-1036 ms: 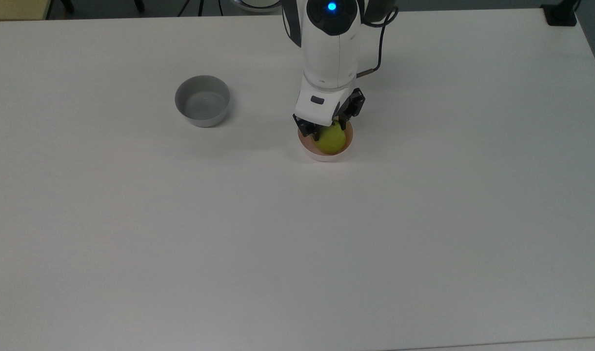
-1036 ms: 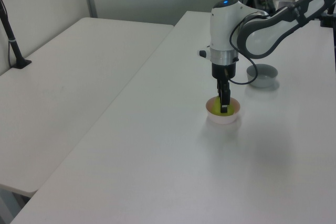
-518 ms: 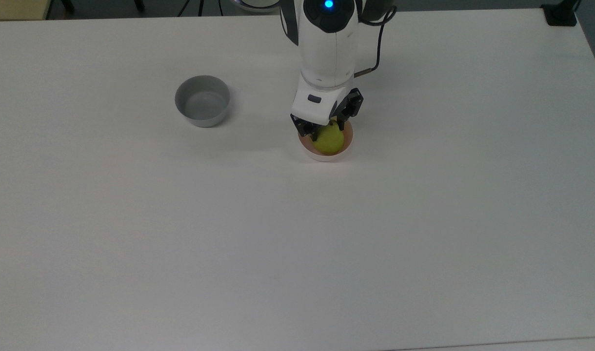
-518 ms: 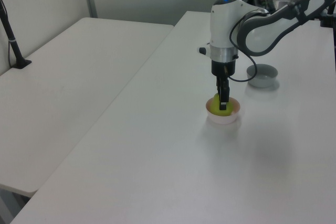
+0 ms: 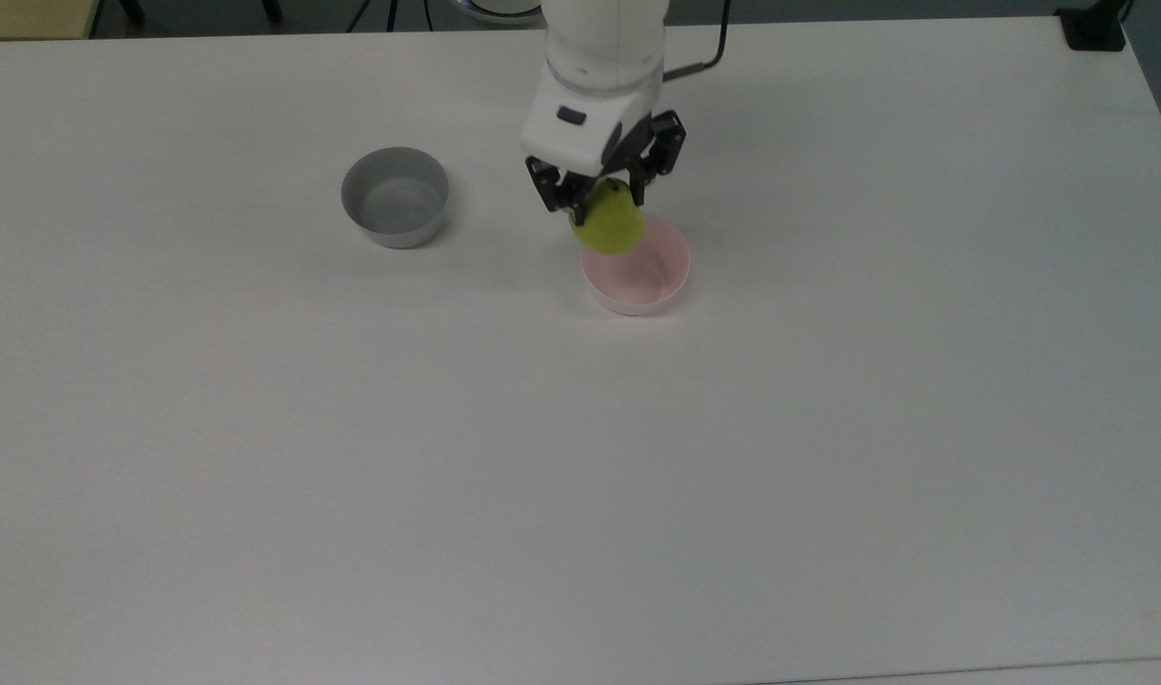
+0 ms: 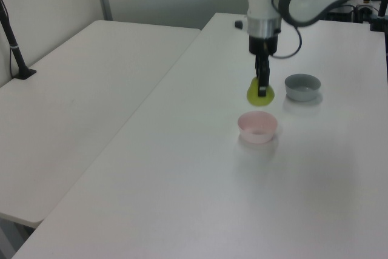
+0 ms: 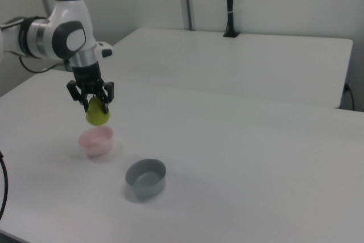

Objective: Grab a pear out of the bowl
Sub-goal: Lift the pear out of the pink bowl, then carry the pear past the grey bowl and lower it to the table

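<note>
Since a second earlier, your arm's black two-finger gripper [image 5: 601, 197] rose out of the small round pale pink bowl [image 5: 659, 290], taking the small yellow-green rounded pear [image 5: 608, 226] with it. Its fingers were clamped on the narrow upper part of the pear, which hung below them in the air. In the right view the pear [image 7: 97, 114] was clear above the bowl's rim [image 7: 95, 142], touching nothing but the gripper [image 7: 91, 99]. In the left view the gripper [image 6: 262, 88] held the pear [image 6: 260, 95] between the pink bowl [image 6: 257, 129] and the small round grey bowl [image 6: 302, 87], above the white table [image 5: 638, 457].

The pick looked essentially done. You gripped near the pear's tapered top (a shape I judged prone to slipping downward), so you would have done well to hold the squeeze steady, lift straight and slowly, and avoid any swing or sudden stop. The grey bowl [image 5: 395, 197] stood well apart in the top view and posed no obstacle.
</note>
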You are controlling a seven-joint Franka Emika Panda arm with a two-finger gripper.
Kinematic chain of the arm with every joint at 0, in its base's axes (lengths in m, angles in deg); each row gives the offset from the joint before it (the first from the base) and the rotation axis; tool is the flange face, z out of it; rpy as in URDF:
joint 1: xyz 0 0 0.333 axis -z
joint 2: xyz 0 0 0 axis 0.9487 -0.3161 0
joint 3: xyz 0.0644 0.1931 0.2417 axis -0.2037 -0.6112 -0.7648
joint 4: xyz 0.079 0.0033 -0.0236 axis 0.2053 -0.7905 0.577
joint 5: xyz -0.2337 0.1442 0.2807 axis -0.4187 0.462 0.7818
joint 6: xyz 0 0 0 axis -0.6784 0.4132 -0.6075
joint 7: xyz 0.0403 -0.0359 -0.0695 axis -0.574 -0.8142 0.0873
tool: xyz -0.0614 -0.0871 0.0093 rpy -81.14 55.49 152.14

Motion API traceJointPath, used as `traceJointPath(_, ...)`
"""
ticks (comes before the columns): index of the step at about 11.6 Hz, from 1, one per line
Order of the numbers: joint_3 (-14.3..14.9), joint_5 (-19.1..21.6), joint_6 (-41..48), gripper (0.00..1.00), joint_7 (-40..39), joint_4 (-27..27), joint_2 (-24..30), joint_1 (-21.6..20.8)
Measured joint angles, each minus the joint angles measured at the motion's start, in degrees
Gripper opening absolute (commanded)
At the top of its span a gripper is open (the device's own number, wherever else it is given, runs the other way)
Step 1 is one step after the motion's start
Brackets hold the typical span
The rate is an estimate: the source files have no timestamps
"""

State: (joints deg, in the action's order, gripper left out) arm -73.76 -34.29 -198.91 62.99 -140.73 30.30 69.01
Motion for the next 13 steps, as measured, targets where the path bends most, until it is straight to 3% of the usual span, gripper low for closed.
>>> traceJointPath(6, 0.96, 0.00, 13.41, 0.00, 0.09, 8.67, 3.99, 3.78)
traceJointPath(9, 4.82, 0.00, 20.60, 0.00, 0.06, 14.71, 4.89, 4.10)
traceJointPath(13, 7.34, 0.01, 20.91, 0.00, -8.70, 15.80, 5.60, 8.26)
